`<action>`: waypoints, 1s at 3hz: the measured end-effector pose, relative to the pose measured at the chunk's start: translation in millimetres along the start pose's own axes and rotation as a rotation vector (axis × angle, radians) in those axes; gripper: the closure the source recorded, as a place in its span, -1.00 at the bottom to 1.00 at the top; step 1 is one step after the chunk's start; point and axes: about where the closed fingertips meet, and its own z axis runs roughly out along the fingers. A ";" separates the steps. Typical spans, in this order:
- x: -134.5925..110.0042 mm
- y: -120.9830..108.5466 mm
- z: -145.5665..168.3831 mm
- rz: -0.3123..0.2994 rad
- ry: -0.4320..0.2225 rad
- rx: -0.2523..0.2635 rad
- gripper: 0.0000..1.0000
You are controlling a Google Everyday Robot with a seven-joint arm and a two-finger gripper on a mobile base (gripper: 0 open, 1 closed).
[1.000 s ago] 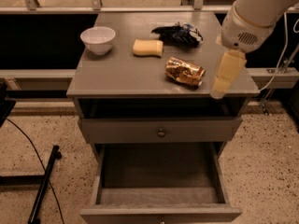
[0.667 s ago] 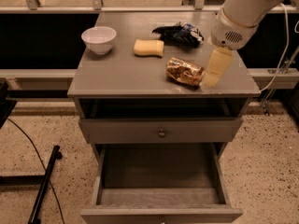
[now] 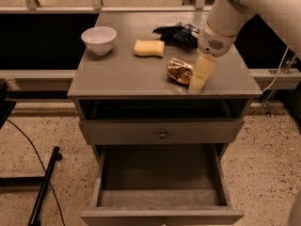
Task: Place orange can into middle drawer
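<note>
While the claw (image 3: 198, 80) hangs just beside the orange can (image 3: 178, 70), whether it is open cannot be told.

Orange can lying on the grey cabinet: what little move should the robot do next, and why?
Probably nudge the cream gripper sideways over the shiny orange-gold metal can: it hangs close beside the can, which lies on the grey cabinet top, not lifted.
</note>
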 end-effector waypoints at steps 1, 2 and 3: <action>-3.8 0.7 22.4 0.020 0.021 -0.030 -0.64; -7.2 5.8 34.7 0.022 0.006 -0.051 -0.17; -5.8 13.1 35.0 0.015 -0.038 -0.063 0.29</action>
